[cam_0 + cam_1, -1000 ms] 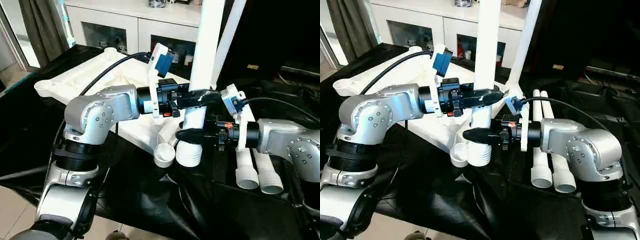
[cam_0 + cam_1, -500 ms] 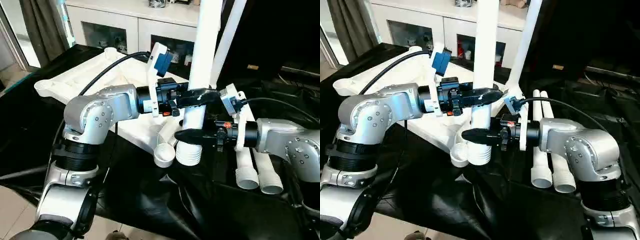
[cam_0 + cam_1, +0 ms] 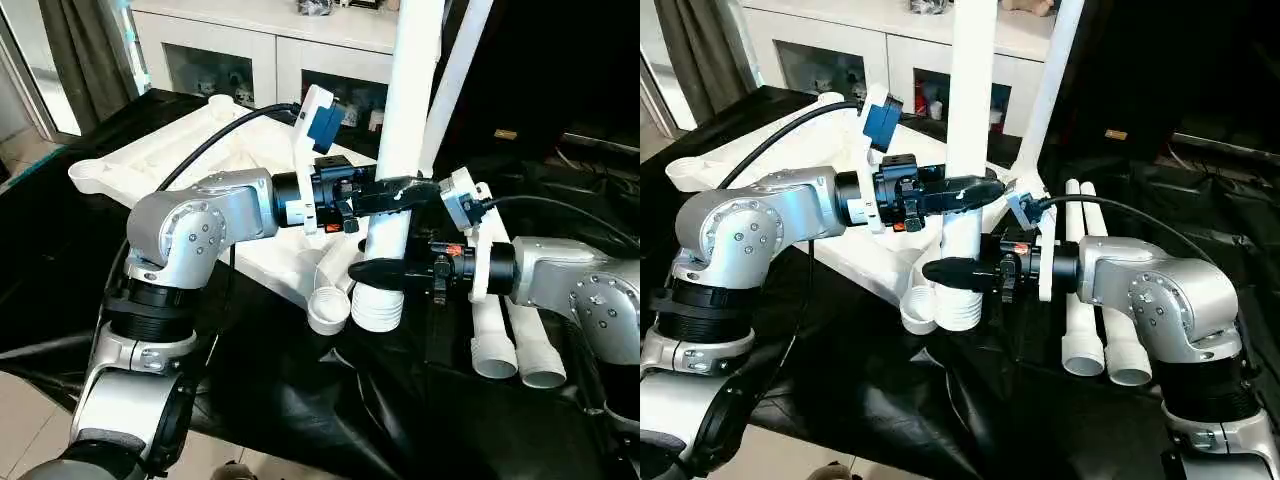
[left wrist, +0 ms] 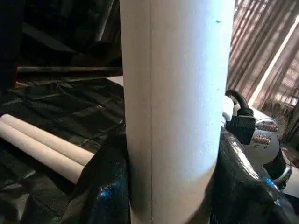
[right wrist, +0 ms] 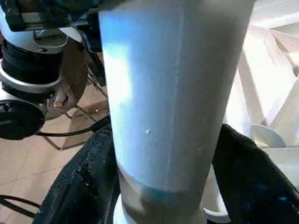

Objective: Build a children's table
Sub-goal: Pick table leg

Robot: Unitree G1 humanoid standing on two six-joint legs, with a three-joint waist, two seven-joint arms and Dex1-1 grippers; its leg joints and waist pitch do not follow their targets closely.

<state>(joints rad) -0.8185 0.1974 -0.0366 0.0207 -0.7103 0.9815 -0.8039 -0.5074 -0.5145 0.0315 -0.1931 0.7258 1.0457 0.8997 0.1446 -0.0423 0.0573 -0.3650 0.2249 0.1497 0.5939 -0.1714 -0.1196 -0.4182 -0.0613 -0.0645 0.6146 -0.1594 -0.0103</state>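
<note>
While both arms reach inward from either side, we hold one upright leg between them over the black sheeting.

Held leg: long white tubular plastic leg (image 3: 400, 150); upright, its ribbed lower end (image 3: 378, 308) just beside a round corner socket (image 3: 327, 309) of the tabletop; we cannot tell whether that end sits in a socket.
Left hand: our left gripper (image 3: 400, 190) clamps the leg from the left, higher up; black fingers (image 4: 100, 186) press against both flanks of the tube in the left wrist view.
Right hand: our right gripper (image 3: 378, 270) clamps the same leg lower down, just above the ribbed end; black fingers (image 5: 79, 186) hug both sides of the tube in the right wrist view.
Tabletop: white plastic rectangular tabletop with ribbed underside (image 3: 190, 150); lies underside up on the sheeting, behind our left arm.
Second upright leg: slimmer-looking white tube (image 3: 455, 90) rising behind the held one, tilted slightly; its foot is hidden.
Spare legs: two white tubular legs (image 3: 515, 345) lying side by side, touching, under our right forearm.
Surface: big table draped in black sheeting (image 3: 330, 420); white cabinets (image 3: 270, 55) stand beyond it.
</note>
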